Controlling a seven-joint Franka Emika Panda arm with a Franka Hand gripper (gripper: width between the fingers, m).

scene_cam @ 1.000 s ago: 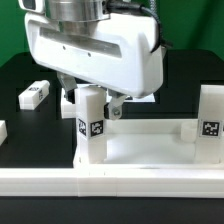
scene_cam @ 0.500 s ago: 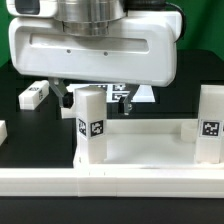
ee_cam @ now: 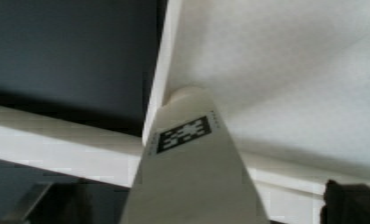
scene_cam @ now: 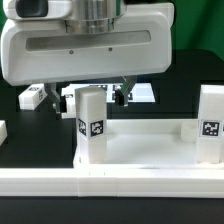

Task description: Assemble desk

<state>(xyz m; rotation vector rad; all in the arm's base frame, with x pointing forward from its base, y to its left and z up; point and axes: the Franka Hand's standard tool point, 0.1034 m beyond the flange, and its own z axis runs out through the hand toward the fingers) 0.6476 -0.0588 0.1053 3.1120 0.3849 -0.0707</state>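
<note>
The white tray-like tabletop (scene_cam: 150, 152) lies upside down with two square legs standing in its near corners: one on the exterior view's left (scene_cam: 91, 125), one on the right (scene_cam: 210, 122), each with a tag. My gripper (scene_cam: 90, 98) hangs over the left leg, open, with one finger (scene_cam: 57, 100) on each side of the leg's top and a gap to each. In the wrist view the tagged leg (ee_cam: 187, 150) rises between my dark fingertips (ee_cam: 50, 200), with the tabletop (ee_cam: 288, 70) behind it. My gripper (ee_cam: 200, 205) holds nothing.
A loose white leg (scene_cam: 33, 96) lies on the black table at the exterior view's left, and another white piece (scene_cam: 3, 130) shows at the left edge. The marker board (scene_cam: 142, 92) lies behind the gripper. The long white border rail (scene_cam: 110, 184) runs along the front.
My gripper has swung round in place. Its body now faces the camera squarely, with the fingers on either side of the left leg's top.
</note>
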